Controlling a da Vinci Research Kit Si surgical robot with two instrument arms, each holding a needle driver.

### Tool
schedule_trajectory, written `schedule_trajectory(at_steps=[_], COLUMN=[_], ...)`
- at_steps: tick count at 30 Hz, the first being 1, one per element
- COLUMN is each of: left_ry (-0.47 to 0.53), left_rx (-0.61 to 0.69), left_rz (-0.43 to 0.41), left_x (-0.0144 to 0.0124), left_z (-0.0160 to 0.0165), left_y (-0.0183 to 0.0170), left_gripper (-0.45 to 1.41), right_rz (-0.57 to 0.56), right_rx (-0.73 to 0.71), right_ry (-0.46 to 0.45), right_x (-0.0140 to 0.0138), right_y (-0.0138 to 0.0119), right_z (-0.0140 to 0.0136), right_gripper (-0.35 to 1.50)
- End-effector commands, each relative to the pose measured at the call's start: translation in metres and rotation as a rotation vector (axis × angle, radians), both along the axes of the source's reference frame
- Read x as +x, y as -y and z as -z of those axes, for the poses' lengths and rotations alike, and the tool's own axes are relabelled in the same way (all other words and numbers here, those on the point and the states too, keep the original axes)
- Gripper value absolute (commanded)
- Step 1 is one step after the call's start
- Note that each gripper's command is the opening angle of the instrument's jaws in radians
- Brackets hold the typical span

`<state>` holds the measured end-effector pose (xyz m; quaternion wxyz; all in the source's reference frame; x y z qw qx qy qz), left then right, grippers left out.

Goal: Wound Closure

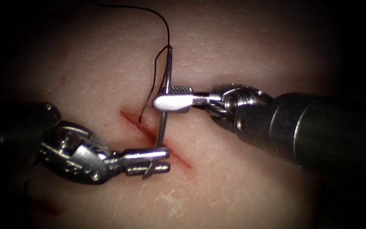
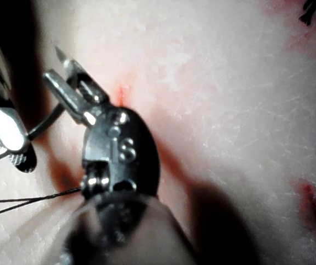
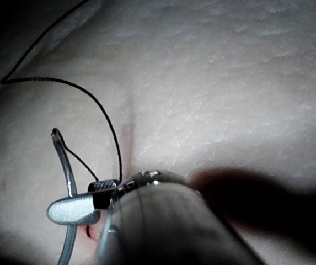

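Both tools are bright polished steel with pinned wrist joints on dark cylindrical shafts. The right tool (image 1: pixel 171 101) has a cross-hatched finger face. The left tool (image 1: pixel 155 163) carries a stamped mark on its wrist.

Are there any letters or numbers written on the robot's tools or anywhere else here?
"8" or "S": one stamped mark on the left tool's wrist in the left wrist view; too blurred to tell which.
Nothing to read on the right tool, the needle, the thread or the tissue.
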<state>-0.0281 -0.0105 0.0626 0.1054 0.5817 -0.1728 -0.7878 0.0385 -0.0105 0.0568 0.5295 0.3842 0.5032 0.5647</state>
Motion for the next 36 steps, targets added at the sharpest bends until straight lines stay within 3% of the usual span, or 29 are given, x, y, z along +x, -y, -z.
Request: schedule_trajectory(at_steps=[1,6,12,17,32,36], left_ry=[-0.003,-0.018,-0.025,-0.019,-0.008,-0.009], left_rx=[-0.002,-0.005,-0.003,-0.004,-0.015,-0.020], left_rz=[-0.003,-0.007,-0.012,-0.017,-0.031,-0.033], left_x=[-0.0005,-0.0007,-0.0007,-0.0006,-0.0007,-0.0007], left_z=[-0.0007,-0.0009,-0.0014,-0.0015,-0.0010,-0.0009], left_y=[0.0005,0.0005,0.0003,0.0004,0.0007,0.0006], left_gripper=[-0.45,-0.45,-0.45,-0.45,-0.45,-0.45], right_rz=[0.006,0.010,0.012,0.044,0.038,0.044], right_rx=[0.000,0.006,0.029,0.032,0.056,0.075], right_ry=[-0.001,0.001,-0.012,-0.064,-0.082,-0.097], right_x=[0.0008,0.0008,0.0008,0.0008,0.0012,0.0012], right_y=[0.0004,0.0005,0.0006,0.0008,0.0008,0.0011], right_z=[-0.0006,-0.0006,-0.0002,0.0001,-0.0002,-0.0003], right_gripper=[1.05,1.00,1.36,1.36,1.31,1.23])
